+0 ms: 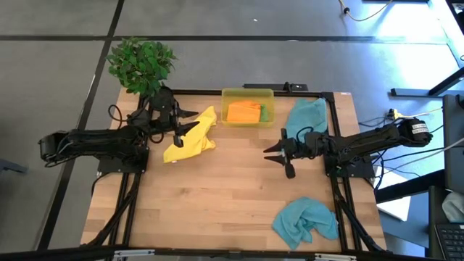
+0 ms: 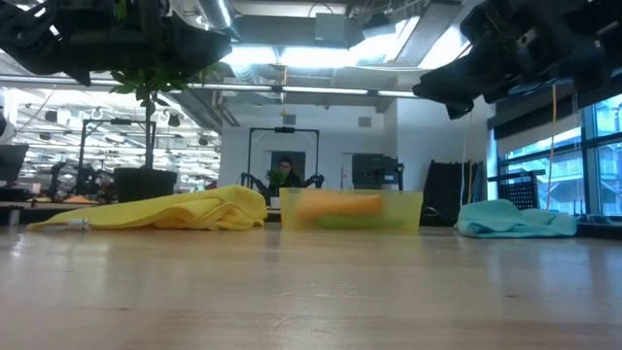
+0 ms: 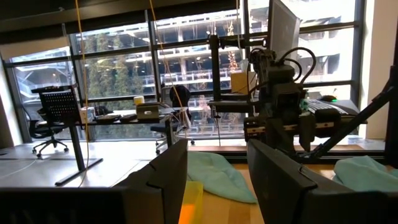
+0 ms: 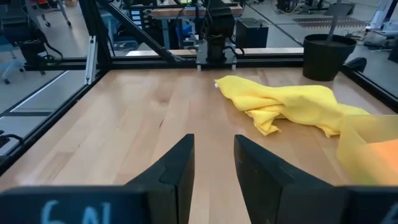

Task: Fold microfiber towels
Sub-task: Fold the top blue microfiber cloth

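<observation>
Translucent yellow plastic bin (image 1: 247, 95) at table rear centre, beyond and between both pincers, potted green plant (image 1: 141, 64) at rear corner just behind the left pincer, wooden table (image 1: 225, 196) beneath both pincers, person seated (image 2: 285, 171) in the room behind

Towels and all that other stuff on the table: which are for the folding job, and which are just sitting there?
For the job:
yellow towel
orange towel and green towel, both in the bin
teal towel by the bin
teal towel at the near edge
yellow plastic bin

Just there:
potted plant
</observation>
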You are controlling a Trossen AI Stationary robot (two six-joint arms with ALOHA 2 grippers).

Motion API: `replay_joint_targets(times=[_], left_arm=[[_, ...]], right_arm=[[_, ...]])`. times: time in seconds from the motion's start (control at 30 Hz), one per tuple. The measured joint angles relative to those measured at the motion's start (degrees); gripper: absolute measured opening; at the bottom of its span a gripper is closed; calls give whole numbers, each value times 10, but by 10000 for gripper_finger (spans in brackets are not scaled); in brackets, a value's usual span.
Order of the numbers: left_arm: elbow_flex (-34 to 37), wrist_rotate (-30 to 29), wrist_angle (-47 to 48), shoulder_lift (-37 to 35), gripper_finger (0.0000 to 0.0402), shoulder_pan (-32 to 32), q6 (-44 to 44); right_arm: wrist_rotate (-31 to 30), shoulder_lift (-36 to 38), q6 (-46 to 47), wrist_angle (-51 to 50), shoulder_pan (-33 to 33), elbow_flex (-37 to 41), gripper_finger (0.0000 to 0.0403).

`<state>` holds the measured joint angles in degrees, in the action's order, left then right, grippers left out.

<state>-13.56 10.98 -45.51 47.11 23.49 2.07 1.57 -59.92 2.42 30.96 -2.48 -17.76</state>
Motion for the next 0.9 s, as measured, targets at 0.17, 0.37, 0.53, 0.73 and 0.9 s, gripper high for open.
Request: replay_joint_targets(times=[0.17,0.37,0.53,0.73,0.9], left_arm=[[0,0,0,0,157,0,0],[0,0,0,0,157,0,0],[0,0,0,0,157,0,0],[0,0,0,0,157,0,0],[0,0,0,0,157,0,0]], right_arm=[[-21,0,-6,0,0,0,114],[-22,0,-14,0,0,0,114],[-22,0,-14,-1,0,0,114],[-21,0,-18,-2,0,0,114],[-27,0,-31,-2,0,0,114]])
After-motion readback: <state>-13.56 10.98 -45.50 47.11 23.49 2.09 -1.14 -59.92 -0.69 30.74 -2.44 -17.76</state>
